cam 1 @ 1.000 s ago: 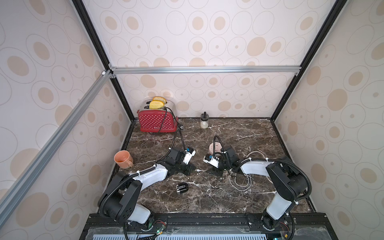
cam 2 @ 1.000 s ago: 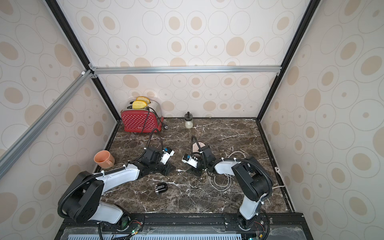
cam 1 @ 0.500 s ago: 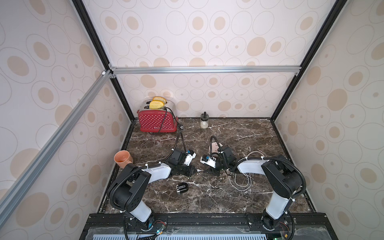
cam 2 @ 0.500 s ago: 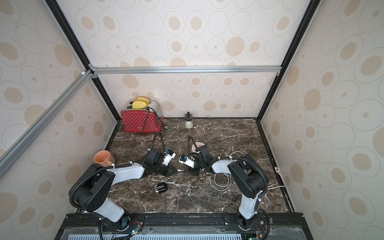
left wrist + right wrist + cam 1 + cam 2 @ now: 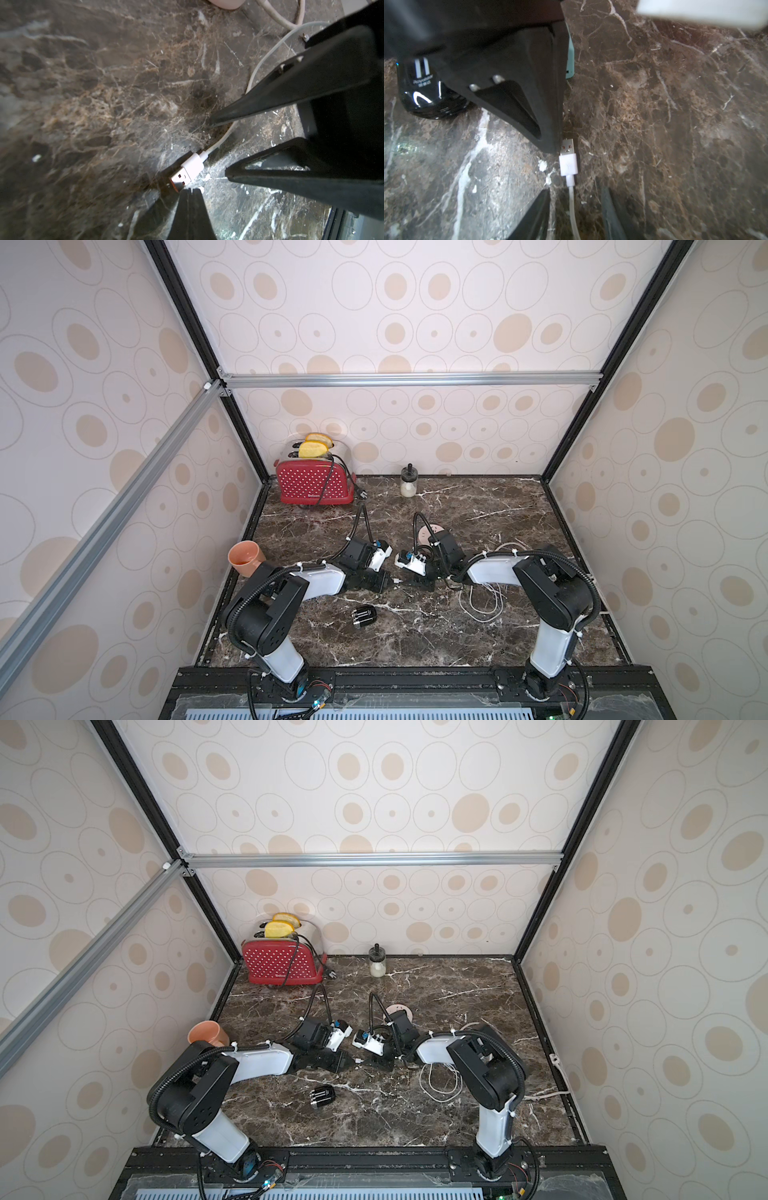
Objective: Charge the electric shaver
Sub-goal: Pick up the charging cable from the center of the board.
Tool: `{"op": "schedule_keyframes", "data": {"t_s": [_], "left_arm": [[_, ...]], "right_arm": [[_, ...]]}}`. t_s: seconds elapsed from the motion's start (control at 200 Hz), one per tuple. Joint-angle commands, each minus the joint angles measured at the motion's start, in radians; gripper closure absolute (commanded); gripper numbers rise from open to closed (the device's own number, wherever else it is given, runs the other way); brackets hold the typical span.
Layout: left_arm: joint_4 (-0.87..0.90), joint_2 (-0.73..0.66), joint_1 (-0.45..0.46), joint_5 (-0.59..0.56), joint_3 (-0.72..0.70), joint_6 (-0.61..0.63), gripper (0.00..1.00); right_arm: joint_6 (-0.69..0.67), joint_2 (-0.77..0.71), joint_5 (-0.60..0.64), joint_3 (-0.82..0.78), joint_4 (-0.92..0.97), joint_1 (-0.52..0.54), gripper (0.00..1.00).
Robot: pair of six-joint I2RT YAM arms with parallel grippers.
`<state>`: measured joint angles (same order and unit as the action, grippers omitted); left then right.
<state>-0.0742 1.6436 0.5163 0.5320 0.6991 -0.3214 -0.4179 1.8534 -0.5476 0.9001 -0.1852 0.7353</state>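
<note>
Shaver [image 5: 364,617], black and stubby with pale stripes at one end, lies on its side well in front of the toaster [image 5: 311,483] and a little to its right, apart from both hands. The dark marble surface [image 5: 498,510] carries everything, with the red toaster at its back left corner, two yellow slices standing in its slots. The left hand [image 5: 392,581] and right hand [image 5: 409,581] meet tip to tip low over the surface, in front of the toaster and much nearer to the shaver. The left hand is clenched, fingers pressed together with nothing between them. The right hand is released, its fingers spread apart. An orange cup [image 5: 245,558] sits in front of the toaster against the left wall. A small jar [image 5: 408,483] stands to the toaster's right along the back wall. A pink disc [image 5: 428,531] lies in front of the toaster and further right, partly behind the right arm. A white cable [image 5: 482,605] loops loosely far to the toaster's right and forward. In the right wrist view a teal block [image 5: 570,60] peeks from behind the left hand. The white USB plug [image 5: 187,172] lies flat, its metal end just at the left hand's closed tips. The cable behind it runs between the right hand's fingers [image 5: 542,203], touching neither.
</note>
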Motion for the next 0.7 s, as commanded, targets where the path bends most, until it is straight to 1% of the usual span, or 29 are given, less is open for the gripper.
{"op": "schedule_keyframes", "data": {"t_s": [0.0,0.255,0.501,0.696], "left_arm": [[-0.002,-0.011,-0.005,-0.019,0.030,0.013,1.00],[-0.038,-0.061,-0.032,-0.028,0.008,-0.005,1.00],[-0.059,0.011,-0.035,0.021,0.038,-0.013,1.00],[-0.095,0.053,-0.035,0.027,0.045,-0.030,1.00]], "right_arm": [[-0.030,0.020,-0.013,0.016,0.030,0.008,0.57],[-0.030,0.021,-0.016,-0.004,0.021,0.008,0.58],[-0.032,0.018,-0.017,-0.006,0.031,0.008,0.57],[-0.042,0.026,-0.015,0.004,0.049,0.008,0.55]]}}
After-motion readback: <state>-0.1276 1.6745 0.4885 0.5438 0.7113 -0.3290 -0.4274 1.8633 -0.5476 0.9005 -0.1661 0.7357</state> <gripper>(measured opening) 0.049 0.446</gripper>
